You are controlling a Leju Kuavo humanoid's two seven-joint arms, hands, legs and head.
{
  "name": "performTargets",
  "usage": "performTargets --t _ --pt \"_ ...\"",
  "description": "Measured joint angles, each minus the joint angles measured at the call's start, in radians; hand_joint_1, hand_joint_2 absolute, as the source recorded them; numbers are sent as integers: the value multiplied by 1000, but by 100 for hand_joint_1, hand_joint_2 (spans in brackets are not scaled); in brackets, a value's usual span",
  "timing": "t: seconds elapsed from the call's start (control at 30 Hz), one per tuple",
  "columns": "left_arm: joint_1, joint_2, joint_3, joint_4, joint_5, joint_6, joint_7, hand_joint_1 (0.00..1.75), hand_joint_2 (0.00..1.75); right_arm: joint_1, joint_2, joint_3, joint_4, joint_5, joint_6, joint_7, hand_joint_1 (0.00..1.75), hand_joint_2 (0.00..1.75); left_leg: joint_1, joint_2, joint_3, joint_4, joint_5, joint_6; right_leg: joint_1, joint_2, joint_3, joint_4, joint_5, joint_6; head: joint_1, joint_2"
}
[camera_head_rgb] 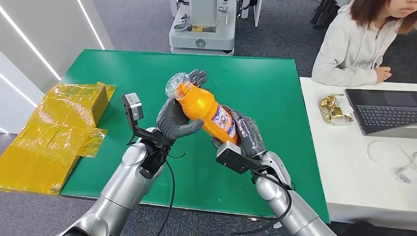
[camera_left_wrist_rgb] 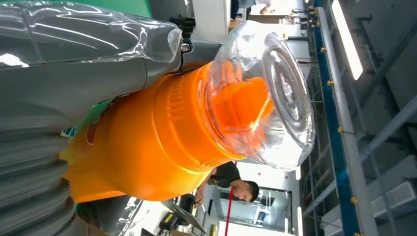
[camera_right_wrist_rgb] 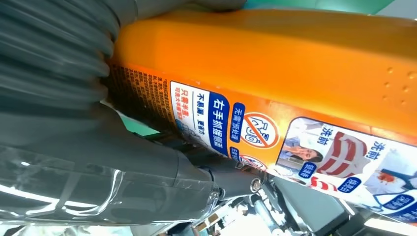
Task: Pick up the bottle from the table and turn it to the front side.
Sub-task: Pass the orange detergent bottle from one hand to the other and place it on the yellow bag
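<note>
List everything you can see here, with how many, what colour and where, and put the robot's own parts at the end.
bottle: one, orange with a printed label, lifted above the table and tilted, gripped by the right hand
clear cap: one, transparent, on the bottle's upper end
table: one, green, in front of the robot
yellow wrapped box: one, yellow, at the green table's left edge
white desk: one, white, right of the green table
laptop: one, dark grey, on the white desk
gold wrapped item: one, gold, on the white desk
person: one, pale hoodie, seated at the white desk
left hand: one, dark grey, open at the bottle's upper part
right hand: one, dark grey, holding the bottle's lower part
</note>
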Motion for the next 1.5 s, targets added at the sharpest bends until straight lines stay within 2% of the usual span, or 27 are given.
performTargets --t 0.1,0.43,0.67,0.7,0.8,0.83,0.9,1.03,1.27,1.4,1.5 --pt "0 -6 1 1 5 0 0 175 175 -6 16 -3 14 5 0 0 168 175 0 0 0 0 0 0 0 0 0 0 0 0 0 0" --pt "-8 -27 3 1 -29 41 -8 175 175 -9 57 -18 44 4 7 -14 164 175 0 0 0 0 0 0 0 0 0 0 0 0 0 0" --pt "-12 -33 4 4 -37 60 -14 175 175 -10 68 -23 51 9 17 -12 145 175 0 0 0 0 0 0 0 0 0 0 0 0 0 0" --pt "-11 -34 4 5 -39 62 -14 175 175 -10 69 -24 52 9 19 -12 115 175 0 0 0 0 0 0 0 0 0 0 0 0 0 0" --pt "-11 -35 4 7 -47 65 -16 175 175 -10 72 -28 56 10 26 -12 7 175 0 0 0 0 0 0 0 0 0 0 0 0 0 0" --pt "-11 -35 4 8 -55 68 -18 175 175 -10 74 -29 57 10 28 -12 0 175 0 0 0 0 0 0 0 0 0 0 0 0 0 0" --pt "-10 -35 4 9 -111 104 -34 175 175 -10 77 -32 57 6 38 -14 0 175 0 0 0 0 0 0 0 0 0 0 0 0 0 0" --pt "-16 -17 8 12 -376 299 -86 175 175 7 79 -43 22 -16 69 -16 0 175 0 0 0 0 0 0 0 0 -1 0 0 0 0 0" --pt "-57 61 53 29 -790 595 -115 175 175 109 42 -78 -113 -51 91 -37 0 175 1 0 0 0 0 0 1 1 -1 0 0 0 0 0" --pt "-90 113 74 50 -950 699 -113 175 175 173 2 -91 -219 -65 101 -45 0 175 0 0 0 0 0 0 1 0 -1 0 0 0 0 0" --pt "-114 148 80 71 -1023 741 -103 175 175 223 -37 -99 -308 -76 98 -47 0 175 0 0 0 0 0 0 0 0 -1 0 0 0 0 0"
